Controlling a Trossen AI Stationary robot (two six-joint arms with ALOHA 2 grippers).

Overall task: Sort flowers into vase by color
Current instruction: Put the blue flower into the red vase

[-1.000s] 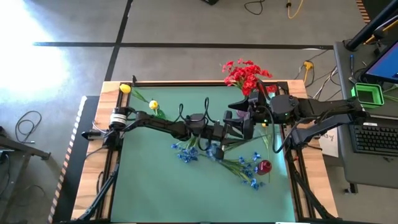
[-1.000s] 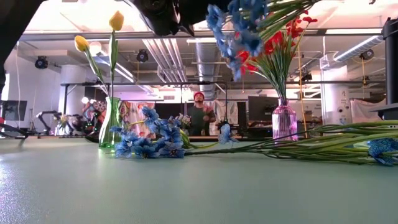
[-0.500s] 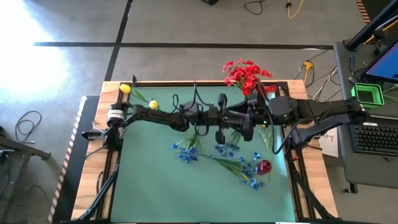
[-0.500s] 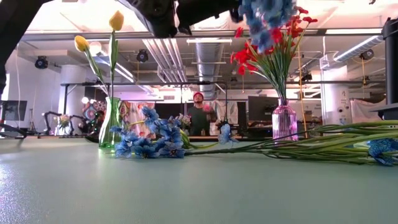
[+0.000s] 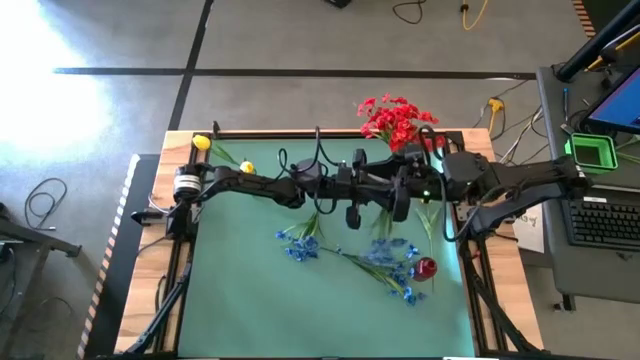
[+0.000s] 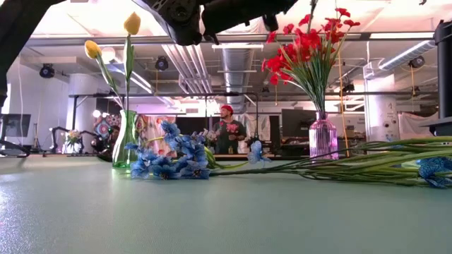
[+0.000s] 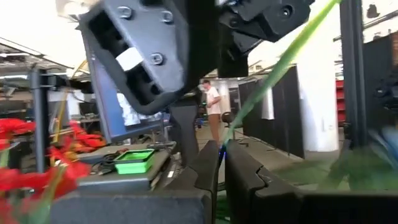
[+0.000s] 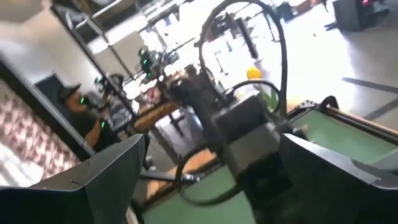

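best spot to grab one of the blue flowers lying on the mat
Grip a blue flower by its thin green stem, partway along and clear of the blossoms. Probably come straight down from above with the fingers across the stem: it lies flat on the green mat, so there is no room to reach under.

Found open green worktop (image 5: pixel 250 300) along the near edge. Blocked mid-worktop by scattered blue flowers (image 5: pixel 300 243) and both arms meeting above; crowded at the far corners by the red-flower vase (image 6: pixel 323 138) and yellow-tulip vase (image 6: pixel 125 139).

right claw (image 8: pixel 208 180) spread wide | left arm (image 8: pixel 239 134) between | yellow flower (image 8: pixel 254 73) beyond
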